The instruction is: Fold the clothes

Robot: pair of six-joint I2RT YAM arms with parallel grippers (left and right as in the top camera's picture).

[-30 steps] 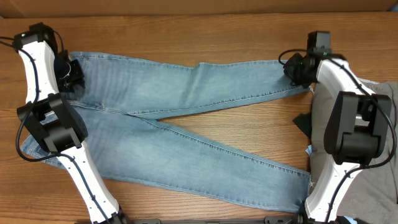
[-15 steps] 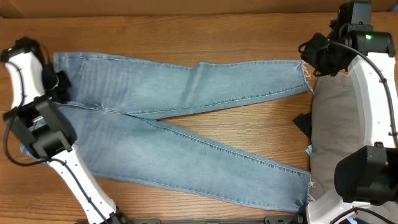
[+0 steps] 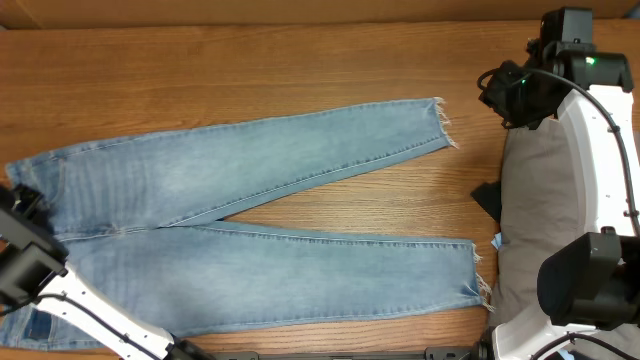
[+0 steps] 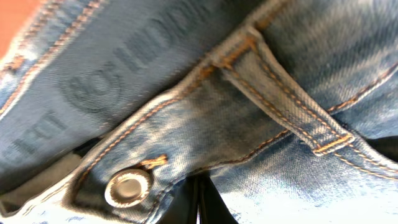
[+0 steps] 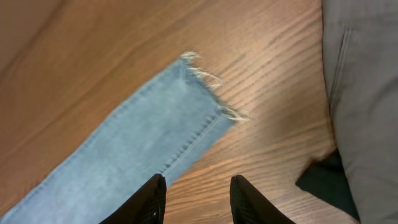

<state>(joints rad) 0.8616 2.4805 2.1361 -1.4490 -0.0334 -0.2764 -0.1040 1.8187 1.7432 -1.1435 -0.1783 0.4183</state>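
Observation:
The light-blue jeans [image 3: 250,210] lie flat across the table, waist at the left and both legs running right. The upper leg's frayed hem [image 3: 443,118] and the lower leg's hem [image 3: 478,278] point right. My left gripper [image 3: 18,205] is at the table's far left edge, shut on the jeans' waistband [image 4: 186,124] beside the metal button [image 4: 129,186]. My right gripper [image 3: 503,95] is open and empty above bare wood, just right of the upper hem [image 5: 208,93]. The grey trousers [image 3: 545,200] lie in a heap at the right, also in the right wrist view [image 5: 367,81].
A small black object [image 3: 487,200] lies against the left side of the grey trousers and shows in the right wrist view [image 5: 326,183]. A cardboard wall [image 3: 300,10] runs along the back of the wooden table [image 3: 300,70].
My left gripper has pulled the waist left and toward the front, dragging the whole jeans. The upper hem has slid away from my right gripper, which now stands open.

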